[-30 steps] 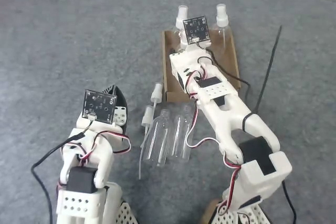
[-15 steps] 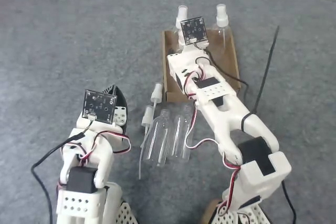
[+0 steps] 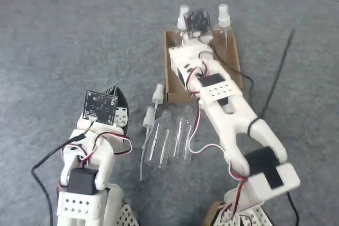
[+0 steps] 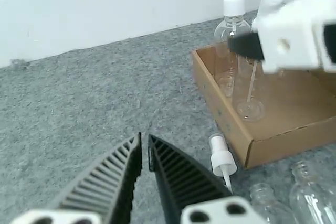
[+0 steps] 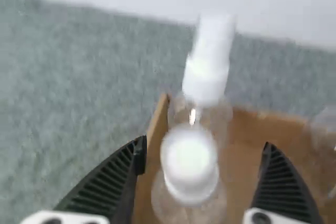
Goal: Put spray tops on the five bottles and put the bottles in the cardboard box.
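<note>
Grey carpet covers the table, with a pale wall behind it. On the carpet stands the cardboard box, open at the top. A capped bottle stands upright inside it near the left wall, though this part is blurred in the right wrist view. The rear bottle, also fitted with a spray top, stands just behind it at the far left corner. A third bottle, capped too, stands at the far right corner.

The right gripper hangs over the box with its jaws spread wide, one on each side of the capped bottle. No contact can be confirmed.

Two uncapped bottles lie side by side on the carpet just in front of the box. Two loose spray tops lie just to their left, near the box's front left corner.

The left gripper is raised, well to the left of the box. Its jaws are drawn together to a narrow slit and hold nothing.
</note>
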{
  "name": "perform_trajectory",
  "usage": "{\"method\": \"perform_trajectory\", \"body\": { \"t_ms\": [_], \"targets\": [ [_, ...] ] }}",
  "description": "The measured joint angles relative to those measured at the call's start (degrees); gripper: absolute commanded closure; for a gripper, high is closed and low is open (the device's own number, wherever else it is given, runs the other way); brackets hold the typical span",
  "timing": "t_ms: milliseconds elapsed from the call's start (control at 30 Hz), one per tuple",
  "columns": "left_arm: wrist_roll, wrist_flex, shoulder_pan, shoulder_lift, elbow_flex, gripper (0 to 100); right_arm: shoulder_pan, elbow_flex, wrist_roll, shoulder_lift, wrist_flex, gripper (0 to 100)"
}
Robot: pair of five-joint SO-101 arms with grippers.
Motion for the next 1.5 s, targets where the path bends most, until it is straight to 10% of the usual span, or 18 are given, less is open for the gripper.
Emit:
{"method": "perform_trajectory", "body": {
  "t_ms": [767, 1500],
  "targets": [
    [0.0, 0.0, 0.0, 0.0, 0.0, 99, -10.8, -8.2, -1.3, -31.6, 72.4, 71.7],
    [0.0, 0.0, 0.1, 0.0, 0.0, 99, -17.1, 27.4, -18.3, -31.6, 45.8, 71.7]
  ]
}}
